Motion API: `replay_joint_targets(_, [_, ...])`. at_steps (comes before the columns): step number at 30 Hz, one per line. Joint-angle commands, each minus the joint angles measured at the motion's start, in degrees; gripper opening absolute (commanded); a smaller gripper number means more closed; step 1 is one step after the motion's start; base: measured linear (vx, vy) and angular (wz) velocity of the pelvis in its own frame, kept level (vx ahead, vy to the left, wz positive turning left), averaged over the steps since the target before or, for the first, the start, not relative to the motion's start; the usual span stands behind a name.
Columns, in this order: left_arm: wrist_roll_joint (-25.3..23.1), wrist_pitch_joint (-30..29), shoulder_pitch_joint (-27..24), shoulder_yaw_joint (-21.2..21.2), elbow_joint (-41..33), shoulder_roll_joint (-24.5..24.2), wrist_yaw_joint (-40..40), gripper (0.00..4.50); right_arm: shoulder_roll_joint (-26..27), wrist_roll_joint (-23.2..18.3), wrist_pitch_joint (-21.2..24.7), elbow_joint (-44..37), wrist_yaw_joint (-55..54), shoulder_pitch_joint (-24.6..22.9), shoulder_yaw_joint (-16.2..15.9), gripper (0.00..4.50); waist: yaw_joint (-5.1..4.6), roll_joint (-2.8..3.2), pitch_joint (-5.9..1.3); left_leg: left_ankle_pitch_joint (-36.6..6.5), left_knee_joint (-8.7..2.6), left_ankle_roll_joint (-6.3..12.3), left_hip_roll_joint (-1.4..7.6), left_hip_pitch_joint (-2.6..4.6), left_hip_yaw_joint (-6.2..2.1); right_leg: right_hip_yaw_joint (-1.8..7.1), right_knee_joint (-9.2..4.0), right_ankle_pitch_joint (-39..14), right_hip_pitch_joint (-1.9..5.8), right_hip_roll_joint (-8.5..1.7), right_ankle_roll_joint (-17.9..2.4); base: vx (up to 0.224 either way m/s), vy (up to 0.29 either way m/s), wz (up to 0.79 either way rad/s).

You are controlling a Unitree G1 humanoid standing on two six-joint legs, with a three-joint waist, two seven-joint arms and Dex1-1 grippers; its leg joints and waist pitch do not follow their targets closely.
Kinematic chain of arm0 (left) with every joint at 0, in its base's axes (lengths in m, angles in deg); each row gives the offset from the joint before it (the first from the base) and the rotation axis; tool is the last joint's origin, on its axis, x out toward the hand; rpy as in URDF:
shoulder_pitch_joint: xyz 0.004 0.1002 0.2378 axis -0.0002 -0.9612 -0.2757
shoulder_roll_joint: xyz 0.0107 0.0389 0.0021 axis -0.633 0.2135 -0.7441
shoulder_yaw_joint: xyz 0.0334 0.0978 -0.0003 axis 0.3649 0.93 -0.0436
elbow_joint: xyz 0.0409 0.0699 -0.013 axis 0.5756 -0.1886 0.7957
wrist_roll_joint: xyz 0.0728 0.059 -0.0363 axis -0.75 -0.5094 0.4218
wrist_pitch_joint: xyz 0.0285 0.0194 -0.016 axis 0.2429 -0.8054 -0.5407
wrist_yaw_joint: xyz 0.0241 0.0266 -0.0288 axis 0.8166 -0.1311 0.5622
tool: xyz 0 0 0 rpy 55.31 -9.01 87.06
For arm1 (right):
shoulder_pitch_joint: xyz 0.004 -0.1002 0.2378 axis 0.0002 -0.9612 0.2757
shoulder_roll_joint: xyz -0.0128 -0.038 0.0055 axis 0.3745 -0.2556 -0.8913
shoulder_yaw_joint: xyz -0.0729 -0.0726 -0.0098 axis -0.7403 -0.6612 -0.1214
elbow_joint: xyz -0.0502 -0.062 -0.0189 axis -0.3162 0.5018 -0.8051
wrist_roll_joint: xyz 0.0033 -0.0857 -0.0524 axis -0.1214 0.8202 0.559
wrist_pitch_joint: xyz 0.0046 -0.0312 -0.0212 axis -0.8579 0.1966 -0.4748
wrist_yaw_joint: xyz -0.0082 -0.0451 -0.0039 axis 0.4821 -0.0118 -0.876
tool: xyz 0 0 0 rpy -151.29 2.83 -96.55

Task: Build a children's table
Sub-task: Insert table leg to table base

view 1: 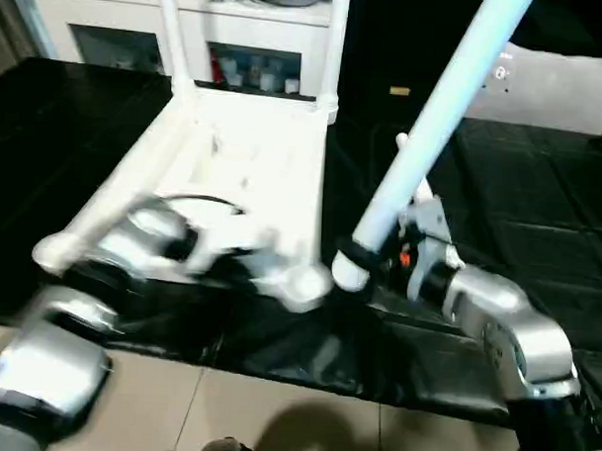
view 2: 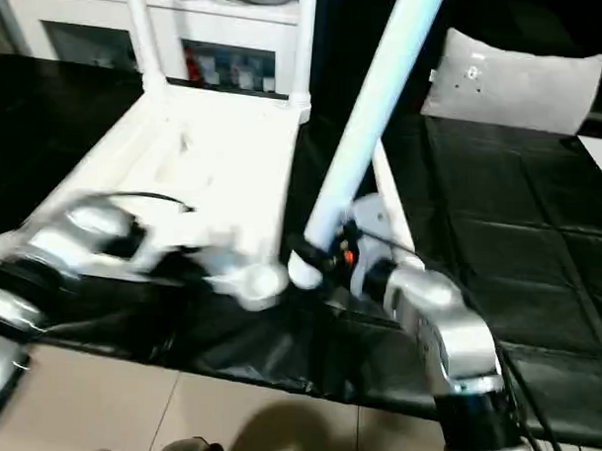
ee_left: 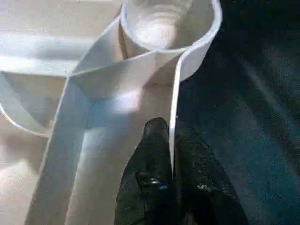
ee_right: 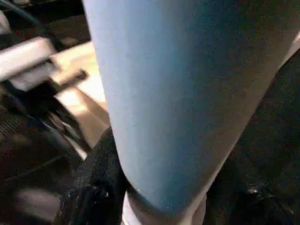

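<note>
One leg (view 1: 438, 131) top cut off; left tool (ee_left: 171, 164) blurred.

The left forearm (view 1: 152, 242) is smeared by motion blur, hiding its end effector; the tilted leg (view 1: 433, 131) runs off the top edge; both upright legs (view 1: 171, 33) are cut off likewise.

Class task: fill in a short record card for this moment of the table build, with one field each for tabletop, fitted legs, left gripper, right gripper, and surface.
Tabletop: tabletop, underside up.
Fitted legs: two legs upright at far corners.
Left gripper: left gripper pinches the tabletop's rim near an open corner socket.
Right gripper: right gripper holds a tilted loose leg near its lower end.
Surface: black sheet.
</note>
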Motion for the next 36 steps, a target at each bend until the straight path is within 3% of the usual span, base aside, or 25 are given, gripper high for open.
replay_joint_targets(1, [2.6,-2.8,-1.9,-2.7,-2.3,1.8,6.1,0.0,0.1,0.1,-0.3,0.0,-0.2,1.2,0.2,1.88,0.27,0.24,-3.96,-13.1,-4.06,-1.51,3.91,2.13,-1.63,2.6,-4.61,-1.3,1.67,-6.17,-14.8,0.0,0.0,0.0])
replay_joint_targets(3, [2.4,-2.6,-2.8,-2.5,-4.0,2.5,6.8,0.0,0.3,0.6,-0.5,0.7,-0.6,1.5,0.0,1.88,0.01,0.01,-4.07,-11.0,-4.01,-0.71,3.71,1.62,-1.73,2.5,-4.39,1.1,2.01,-5.95,-14.5,0.0,0.0,0.0])
replay_joint_targets(7, [1.8,-2.0,-5.3,-2.0,-7.6,3.8,8.6,0.0,-0.1,2.9,-1.1,3.0,-1.6,3.1,-1.5,1.88,-0.37,0.09,-4.27,-8.7,-3.56,0.88,3.56,1.71,-1.53,2.48,-4.26,4.4,1.82,-5.65,-14.4,0.0,0.0,0.0])
replay_joint_targets(8, [1.8,-2.1,-5.9,-2.0,-8.6,4.0,8.4,0.0,0.0,3.2,-1.2,3.8,-1.9,3.6,-1.6,1.88,-0.38,-0.06,-4.24,-8.6,-3.65,0.9,3.63,1.68,-1.58,2.44,-4.26,4.5,1.85,-5.62,-14.4,0.0,0.0,0.0])
replay_joint_targets(12, [0.8,-1.4,-8.0,-1.3,-11.8,3.0,7.4,0.0,0.3,3.7,-1.8,5.4,-2.2,4.7,-1.4,1.88,-0.42,0.25,-4.18,-10.3,-3.82,0.16,3.81,1.98,-1.57,2.43,-4.38,2.0,1.56,-5.52,-14.0,0.0,0.0,0.0])
replay_joint_targets(14, [0.3,0.0,-8.8,-0.8,-12.5,2.1,7.5,0.0,0.1,3.8,-1.7,6.2,-1.8,5.2,-1.4,1.88,-0.27,-0.07,-4.16,-10.0,-3.86,0.3,3.78,1.89,-1.53,2.46,-4.34,2.5,1.6,-5.54,-13.6,0.0,0.0,0.0])
replay_joint_targets(19, [0.5,-0.5,-9.7,-1.0,-13.4,1.5,7.5,0.0,-0.3,3.9,-0.9,7.3,-0.7,5.6,-2.1,1.88,-0.4,-0.16,-4.02,-10.4,-3.93,0.07,3.69,1.89,-1.47,2.5,-4.52,0.4,1.52,-5.55,-13.0,0.0,0.0,0.0])
replay_joint_targets(20, [1.2,-1.2,-9.8,-1.4,-13.7,1.6,6.9,0.44,-0.6,4.2,-0.8,7.7,-0.3,5.7,-2.6,1.88,-0.45,-0.16,-4.02,-10.4,-3.93,0.05,3.68,1.87,-1.48,2.49,-4.52,0.3,1.52,-5.53,-12.9,0.0,0.0,0.0])
replay_joint_targets(25, [1.9,-1.3,-10.3,-2.6,-13.7,1.7,7.3,0.83,-1.5,4.7,0.2,8.3,0.9,5.6,-3.8,1.88,-0.59,-0.2,-4.03,-10.0,-3.83,0.38,3.65,1.88,-1.39,2.5,-4.53,0.8,1.41,-5.47,-13.3,0.0,0.0,0.0])
replay_joint_targets(28, [2.6,-1.6,-10.0,-3.3,-12.0,2.1,7.3,0.83,-1.7,4.6,0.2,8.7,1.2,5.7,-3.8,1.88,-0.48,-0.16,-3.91,-11.1,-3.93,0.02,3.69,1.98,-1.37,2.55,-4.73,-1.3,1.29,-5.49,-12.9,0.0,0.0,0.0])
replay_joint_targets(33, [2.4,-0.9,-9.8,-3.2,-10.0,1.9,7.1,0.41,-1.9,4.7,0.0,9.1,1.6,5.9,-3.9,1.88,-0.28,-0.08,-3.89,-12.5,-4.1,-0.86,3.71,2.05,-1.49,2.62,-4.93,-3.6,1.26,-5.54,-12.3,0.0,0.0,0.0])
replay_joint_targets(36, [2.6,-1.0,-9.9,-3.4,-9.5,1.7,6.9,0.13,-2.0,4.8,0.1,9.1,1.9,5.8,-4.0,1.88,-0.31,-0.05,-4.0,-11.7,-4.1,-0.88,3.71,1.94,-1.52,2.59,-4.66,-1.3,1.35,-5.48,-12.4,0.0,0.0,0.0])
